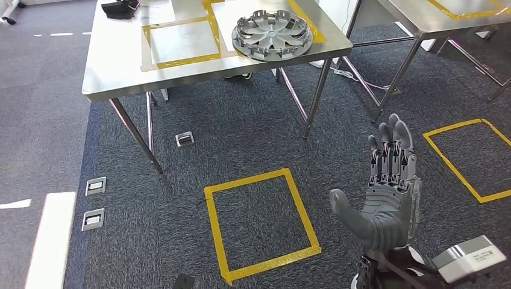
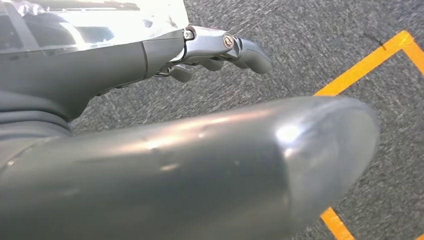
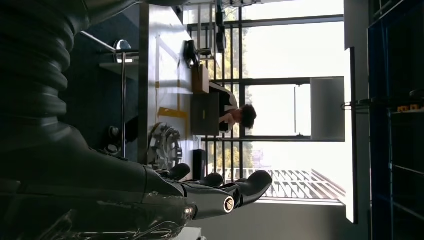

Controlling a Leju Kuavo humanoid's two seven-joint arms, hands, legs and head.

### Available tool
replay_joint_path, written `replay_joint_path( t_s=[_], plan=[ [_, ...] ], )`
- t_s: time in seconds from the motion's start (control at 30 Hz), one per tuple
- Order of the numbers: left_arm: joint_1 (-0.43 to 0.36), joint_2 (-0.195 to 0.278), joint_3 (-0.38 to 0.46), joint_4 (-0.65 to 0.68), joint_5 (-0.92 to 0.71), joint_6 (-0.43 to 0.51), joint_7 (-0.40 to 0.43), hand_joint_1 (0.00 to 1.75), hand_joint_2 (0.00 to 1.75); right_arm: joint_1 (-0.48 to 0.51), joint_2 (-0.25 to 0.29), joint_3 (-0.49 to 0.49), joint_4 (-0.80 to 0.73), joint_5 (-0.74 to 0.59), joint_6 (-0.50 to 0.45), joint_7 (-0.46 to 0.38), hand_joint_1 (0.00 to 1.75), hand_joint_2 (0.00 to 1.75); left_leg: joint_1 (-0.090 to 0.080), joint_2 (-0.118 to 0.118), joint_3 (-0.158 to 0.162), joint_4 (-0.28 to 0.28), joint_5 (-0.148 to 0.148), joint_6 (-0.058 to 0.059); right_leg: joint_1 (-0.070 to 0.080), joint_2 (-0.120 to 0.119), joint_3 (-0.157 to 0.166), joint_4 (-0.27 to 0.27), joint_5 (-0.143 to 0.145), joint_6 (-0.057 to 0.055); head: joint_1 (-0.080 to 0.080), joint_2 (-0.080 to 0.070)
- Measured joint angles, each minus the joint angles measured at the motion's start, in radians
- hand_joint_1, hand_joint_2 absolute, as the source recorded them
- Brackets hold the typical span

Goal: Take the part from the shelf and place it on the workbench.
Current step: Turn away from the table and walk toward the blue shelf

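- Head view: I see the round grey plastic wheel cover (image 1: pixel 272 34) lying flat on the steel workbench (image 1: pixel 120 72); my right hand (image 1: pixel 385 192) hovers empty, fingers spread.
- Left wrist view: left hand (image 2: pixel 220 50) over carpet, fingers loosely extended, holding nothing.
- Right wrist view: right hand empty.

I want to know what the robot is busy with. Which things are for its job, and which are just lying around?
For the job:
- wheel cover, lying on the workbench
- right hand, holding nothing, fingers straight

Just lying about:
- black thing at the workbench's far edge
- second table
- yellow tape square on the carpet
- floor sockets
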Motion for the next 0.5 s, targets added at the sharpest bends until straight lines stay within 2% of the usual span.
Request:
replay_joint_path(
  t_s=[0.07, 0.1, 0.13, 0.17, 0.2, 0.23, 0.3, 0.33, 0.43, 0.5],
  plan=[
    [0.001, 0.0, 0.0, 0.0, 0.006, 0.003, 0.007, 0.0, 0.0, 0.003, 0.0, -0.003, 0.001, -0.004, 0.0, 0.004, 0.0, 1.75, 0.003, -0.001, -0.028, 0.114, -0.084, -0.009, -0.001, -0.003, -0.012, 0.002, 0.011, -0.008, -0.002, 0.0],
    [0.001, 0.0, 0.0, 0.0, 0.011, 0.004, 0.012, 0.0, 0.0, 0.005, 0.0, -0.004, 0.002, -0.009, 0.0, 0.009, 0.0, 1.75, 0.004, -0.001, -0.041, 0.175, -0.112, -0.012, -0.001, -0.004, -0.019, 0.005, 0.015, -0.009, -0.002, 0.0],
    [0.001, 0.0, 0.0, 0.0, 0.018, 0.005, 0.02, 0.0, 0.44, 0.007, 0.0, -0.005, 0.003, -0.019, 0.0, 0.014, 0.0, 1.75, 0.004, -0.001, -0.044, 0.213, -0.121, -0.014, -0.001, -0.005, -0.027, 0.009, 0.019, -0.009, -0.002, 0.0],
    [0.001, 0.0, 0.0, 0.0, 0.027, 0.005, 0.029, 0.0, 0.87, 0.009, 0.001, -0.005, 0.007, -0.036, 0.0, 0.022, 0.0, 1.75, 0.005, -0.001, -0.031, 0.215, -0.11, -0.014, -0.001, -0.006, -0.035, 0.013, 0.022, -0.008, -0.002, 0.0],
    [0.001, 0.0, 0.0, 0.0, 0.037, 0.005, 0.039, 0.0, 1.31, 0.011, 0.002, -0.006, 0.014, -0.062, 0.0, 0.032, 0.0, 1.75, 0.005, -0.001, 0.001, 0.176, -0.085, -0.013, -0.001, -0.006, -0.042, 0.019, 0.024, -0.007, -0.003, 0.0],
    [0.001, 0.0, 0.001, 0.0, 0.047, 0.005, 0.049, 0.0, 1.75, 0.013, 0.004, -0.006, 0.024, -0.092, 0.0, 0.042, 0.0, 1.75, 0.005, -0.001, 0.046, 0.109, -0.06, -0.01, -0.001, -0.006, -0.047, 0.024, 0.025, -0.005, -0.003, 0.0],
    [0.0, 0.0, 0.001, 0.0, 0.062, 0.003, 0.066, 0.0, 1.75, 0.016, 0.01, -0.005, 0.059, -0.15, 0.0, 0.059, 0.0, 1.75, 0.001, -0.003, 0.122, -0.016, -0.037, 0.0, 0.001, -0.006, -0.056, 0.031, 0.029, 0.002, -0.002, 0.0],
    [0.0, 0.0, 0.001, 0.0, 0.067, 0.001, 0.072, 0.0, 1.75, 0.017, 0.013, -0.005, 0.083, -0.176, 0.0, 0.069, 0.0, 1.75, -0.001, -0.003, 0.138, -0.047, -0.037, 0.005, 0.001, -0.007, -0.059, 0.032, 0.032, 0.007, -0.002, 0.0],
    [0.0, -0.002, 0.001, -0.001, 0.081, -0.001, 0.09, 0.0, 1.75, 0.02, 0.024, -0.002, 0.174, -0.272, 0.0, 0.102, 0.0, 1.75, -0.002, -0.004, 0.133, -0.065, -0.03, 0.022, 0.0, -0.008, -0.066, 0.032, 0.042, 0.026, -0.002, 0.0],
    [-0.001, -0.004, 0.001, -0.002, 0.085, -0.001, 0.102, 0.0, 1.75, 0.017, 0.03, 0.003, 0.257, -0.352, 0.004, 0.109, 0.0, 1.75, 0.003, -0.004, 0.127, -0.076, -0.017, 0.037, 0.0, -0.007, -0.082, 0.062, 0.014, 0.036, 0.0, 0.0]
  ],
)
